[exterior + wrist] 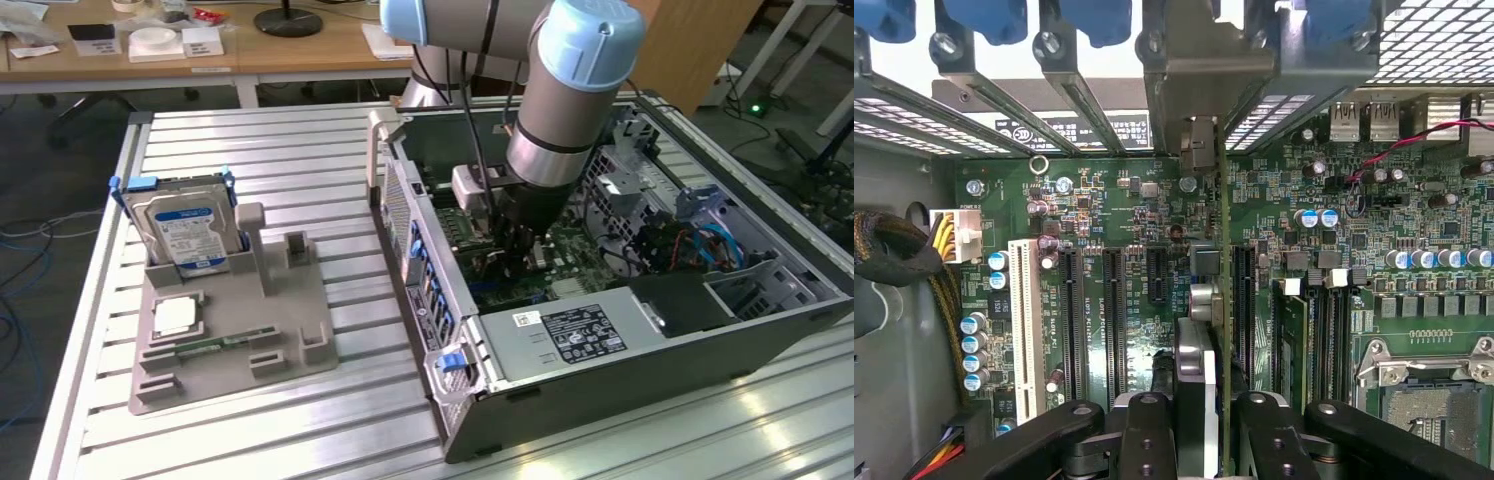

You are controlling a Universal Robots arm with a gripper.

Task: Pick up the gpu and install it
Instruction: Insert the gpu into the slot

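gpu (1220, 300) edge-on, bracket toward case rear

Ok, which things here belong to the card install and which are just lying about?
In the job:
- thin green expansion card, edge-on, held in the tool
- open grey computer case
- green motherboard with black slots

Lying about:
- silver hard drive with blue-white label
- grey plastic parts holder
- small green memory stick

Wooden desks (200, 60) behind w/ clutter, grey floor (54, 170), cables.
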